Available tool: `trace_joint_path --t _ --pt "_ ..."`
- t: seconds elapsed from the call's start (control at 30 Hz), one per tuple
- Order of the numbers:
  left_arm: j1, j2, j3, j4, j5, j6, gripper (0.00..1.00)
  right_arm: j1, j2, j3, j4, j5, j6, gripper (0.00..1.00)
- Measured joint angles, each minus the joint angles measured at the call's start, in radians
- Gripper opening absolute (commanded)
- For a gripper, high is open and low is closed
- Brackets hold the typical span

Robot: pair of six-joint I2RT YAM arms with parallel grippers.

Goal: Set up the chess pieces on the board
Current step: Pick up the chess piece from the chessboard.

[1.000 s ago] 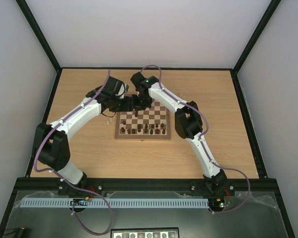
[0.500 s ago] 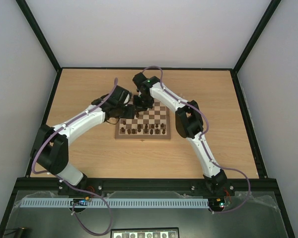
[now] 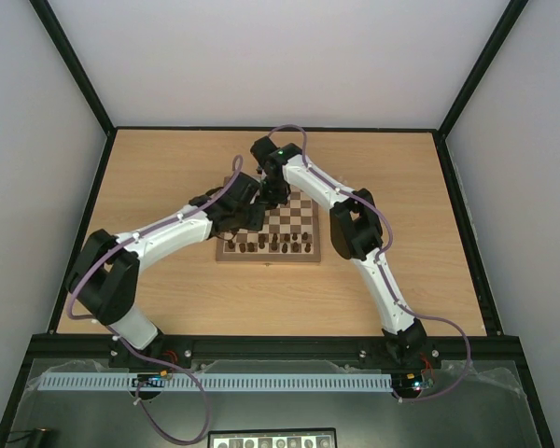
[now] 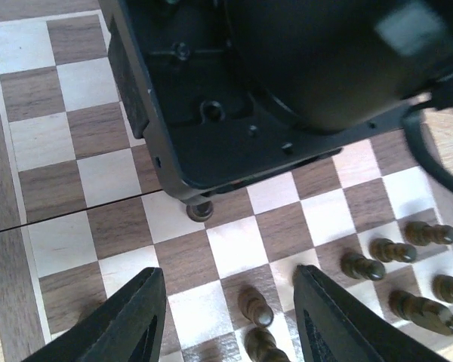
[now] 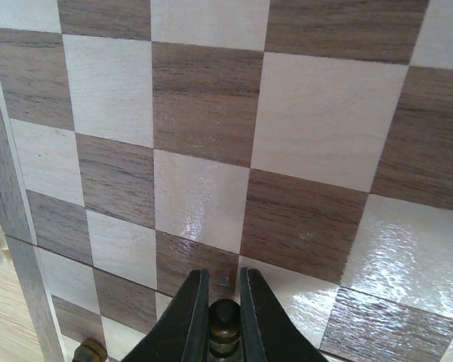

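Note:
The board (image 3: 301,220) lies mid-table, with dark chess pieces (image 3: 276,245) along its near rows. My right gripper (image 3: 273,196) hangs over the board's far left part. In the right wrist view it (image 5: 223,273) is shut on a dark piece (image 5: 224,320) held low over the squares. That piece's base (image 4: 200,210) shows under the right gripper's black body (image 4: 272,90) in the left wrist view. My left gripper (image 4: 228,271) is open over the board beside it, and a dark pawn (image 4: 255,305) stands untouched between its fingers (image 4: 132,317). No pale pieces show on the board.
More dark pieces (image 4: 385,250) stand or lie to the right of my left gripper. Another piece's top (image 5: 89,351) shows at the board's edge (image 5: 0,188). The two arms almost touch over the board's far left corner. Black frame rails (image 3: 93,215) edge the wooden tabletop (image 3: 168,280).
My left arm has swung right, from the board's far left corner to over its left squares, and its jaws have narrowed. The right gripper has barely moved and keeps its piece.

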Motion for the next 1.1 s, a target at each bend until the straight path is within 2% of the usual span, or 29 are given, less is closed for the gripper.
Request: trace_joint_path --t 0.37,0.83,1.1 --pt "-0.005 0.090 -0.006 0.057 -0.023 0.003 0.47 -0.003 -0.001 -0.008 0.001 -0.027 -0.011 0.06" --pt "-0.019 0.169 -0.005 0.103 -0.047 0.002 0.39 -0.013 -0.003 -0.015 0.002 -0.051 -0.030 0.06" --pt "-0.019 0.189 -0.002 0.118 -0.069 -0.007 0.38 -0.019 -0.003 -0.015 0.002 -0.058 -0.037 0.06"
